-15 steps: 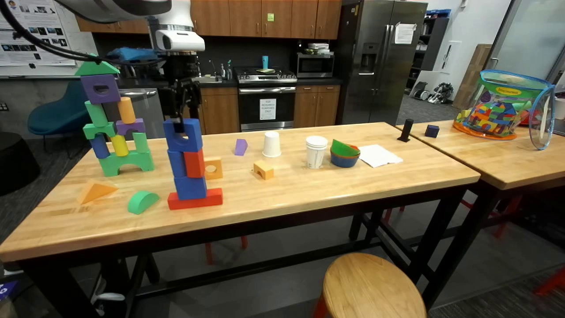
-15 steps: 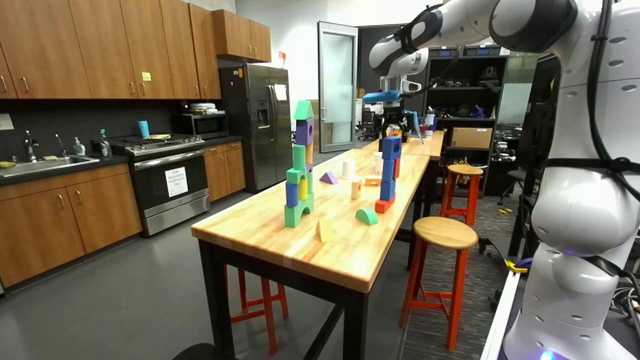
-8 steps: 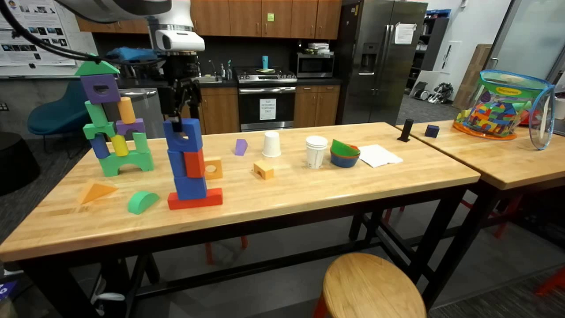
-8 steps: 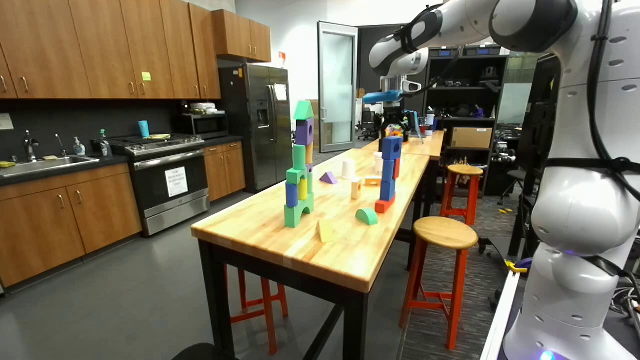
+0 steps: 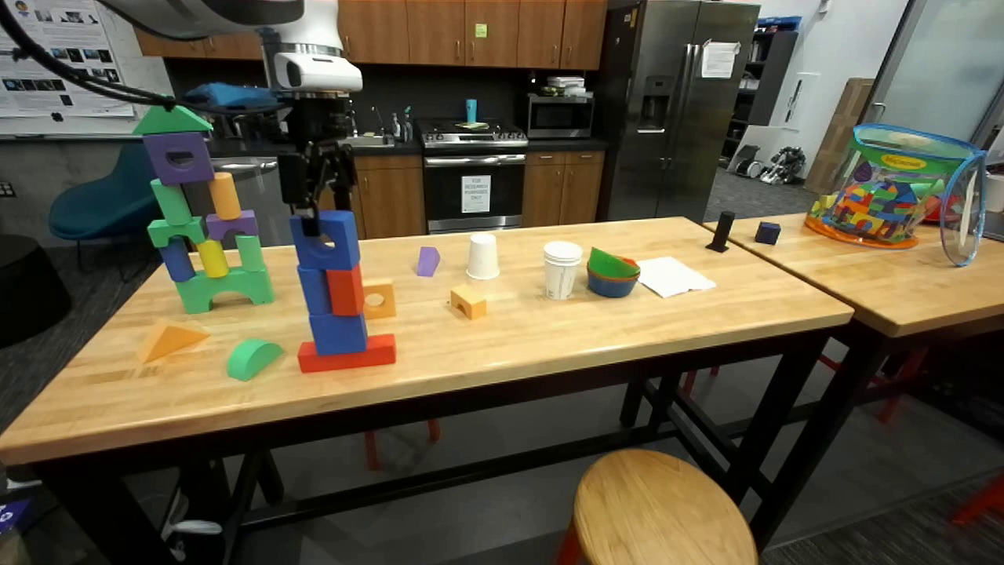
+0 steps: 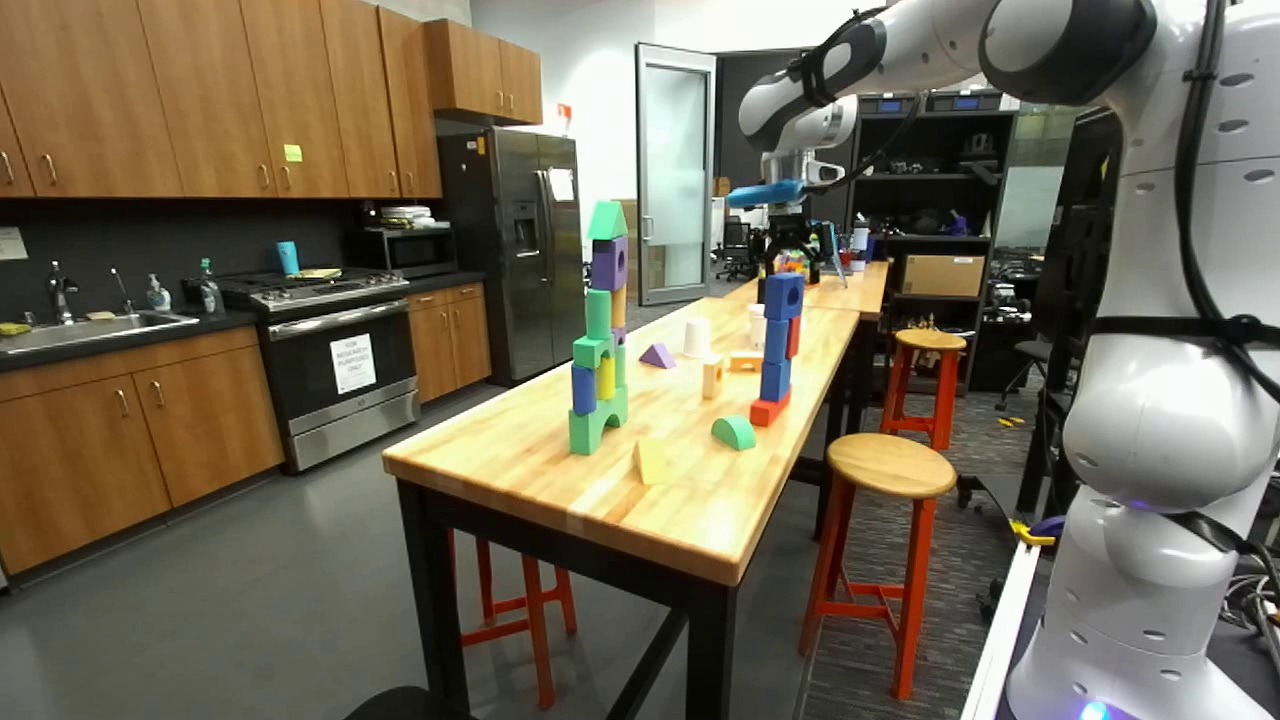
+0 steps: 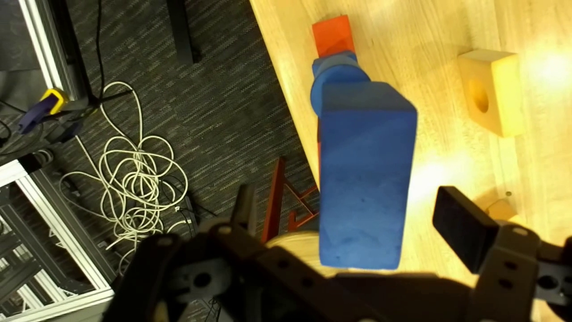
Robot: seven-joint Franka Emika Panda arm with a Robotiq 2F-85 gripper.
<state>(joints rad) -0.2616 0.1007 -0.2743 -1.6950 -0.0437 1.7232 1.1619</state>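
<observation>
The claw point(image 7: 355, 219) points straight down over a tower of blocks point(image 6: 776, 342) on the wooden table point(image 5: 510, 337), its jaws spread wide on either side of the holed blue block point(image 7: 366, 179) that sits at the very top; in the wrist view a gap shows between that block and each finger, so nothing is gripped; in an exterior view one finger hangs in front of the block and covers part of its round hole; beneath it a blue piece point(image 5: 315, 292) and an upright red block point(image 5: 346, 292) stand side by side, these rest on a lower blue block point(image 5: 340, 334), and a long red block point(image 5: 345, 359) lies flat on the table as the base; a yellow-orange block point(image 7: 511, 98) with a round hole stands near the tower; a green half-circle point(image 5: 252, 359) lies near its foot, with an orange wedge point(image 5: 169, 340) farther off; a taller second tower point(image 5: 176, 229) stands well apart with a green triangle point(image 5: 174, 124) on top; farther along the table are a purple wedge point(image 5: 428, 261), a small orange arch point(image 5: 469, 302), an upturned white cup point(image 5: 483, 257), an upright white cup point(image 5: 560, 276) and a blue bowl point(image 5: 610, 287) just beside a white sheet point(image 5: 674, 276)
</observation>
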